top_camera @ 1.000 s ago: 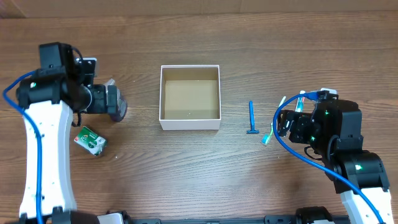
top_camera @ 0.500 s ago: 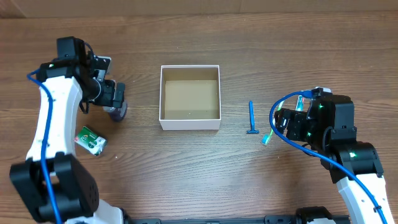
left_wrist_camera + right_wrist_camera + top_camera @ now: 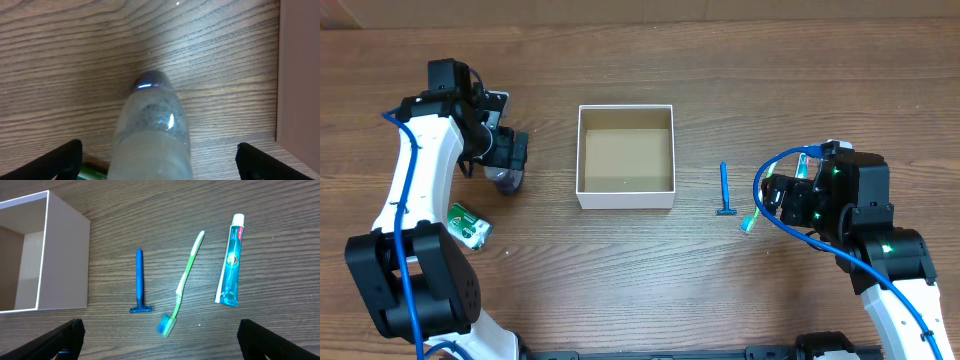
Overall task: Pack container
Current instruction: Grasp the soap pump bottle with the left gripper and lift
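The container, a shallow white box with a brown floor, stands mid-table; its wall also shows in the left wrist view and the right wrist view. My left gripper is open, its fingers wide on either side of a clear bottle with a dark base. My right gripper is open and empty, above a blue razor, a green toothbrush and a toothpaste tube.
A green packet lies on the table in front of the left gripper; its edge shows left of the bottle in the left wrist view. The razor and toothbrush lie right of the container.
My left arm has swung back and right, bringing its gripper closer to the container while coming down around the bottle. The right arm shifted slightly, then held still.
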`<action>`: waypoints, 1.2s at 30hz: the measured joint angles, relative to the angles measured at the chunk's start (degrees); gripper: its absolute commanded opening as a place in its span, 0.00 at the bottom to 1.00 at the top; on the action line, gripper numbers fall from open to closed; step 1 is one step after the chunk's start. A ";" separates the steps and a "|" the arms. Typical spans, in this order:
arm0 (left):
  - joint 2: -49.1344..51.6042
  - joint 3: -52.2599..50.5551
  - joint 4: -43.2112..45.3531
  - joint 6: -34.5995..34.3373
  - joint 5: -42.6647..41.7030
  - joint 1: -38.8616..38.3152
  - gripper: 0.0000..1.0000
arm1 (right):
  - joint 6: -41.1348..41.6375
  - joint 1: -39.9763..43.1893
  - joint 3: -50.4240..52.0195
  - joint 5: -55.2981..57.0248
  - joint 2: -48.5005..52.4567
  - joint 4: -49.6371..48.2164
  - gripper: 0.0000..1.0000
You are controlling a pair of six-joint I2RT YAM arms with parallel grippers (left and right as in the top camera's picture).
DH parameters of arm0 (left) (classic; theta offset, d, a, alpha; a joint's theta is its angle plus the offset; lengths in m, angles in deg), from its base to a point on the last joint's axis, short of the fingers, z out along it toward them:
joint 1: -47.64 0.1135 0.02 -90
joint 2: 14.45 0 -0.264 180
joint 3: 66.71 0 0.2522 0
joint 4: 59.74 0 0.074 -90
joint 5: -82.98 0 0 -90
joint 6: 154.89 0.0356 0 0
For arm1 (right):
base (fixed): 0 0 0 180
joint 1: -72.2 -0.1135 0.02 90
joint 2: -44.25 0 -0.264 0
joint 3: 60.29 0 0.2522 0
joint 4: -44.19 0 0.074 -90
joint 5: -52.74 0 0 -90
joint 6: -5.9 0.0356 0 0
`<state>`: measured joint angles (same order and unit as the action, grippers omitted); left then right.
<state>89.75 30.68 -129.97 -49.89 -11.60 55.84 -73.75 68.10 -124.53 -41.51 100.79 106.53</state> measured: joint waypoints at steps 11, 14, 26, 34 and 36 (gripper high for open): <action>0.72 -0.02 -0.04 -0.13 -0.17 -0.70 0.71 | 0.00 -0.02 0.00 0.02 0.00 0.11 1.00; 0.72 -0.02 -0.59 -0.33 -0.17 -0.68 0.67 | -0.04 -0.02 0.00 0.00 0.00 0.20 1.00; 0.72 -0.79 -0.76 -1.53 -0.20 -0.68 0.47 | 0.00 -0.02 0.00 0.00 0.00 0.28 1.00; 0.72 -0.76 -0.74 -2.21 -0.39 -0.70 0.04 | -0.02 -0.02 0.00 0.00 0.00 0.33 1.00; 0.72 -0.76 -0.72 -2.86 -0.39 -0.70 0.04 | 0.00 0.00 0.00 0.00 0.00 0.31 1.00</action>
<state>90.47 29.92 -130.69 -52.75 -11.99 55.15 -73.75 68.10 -124.53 -41.51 100.79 106.83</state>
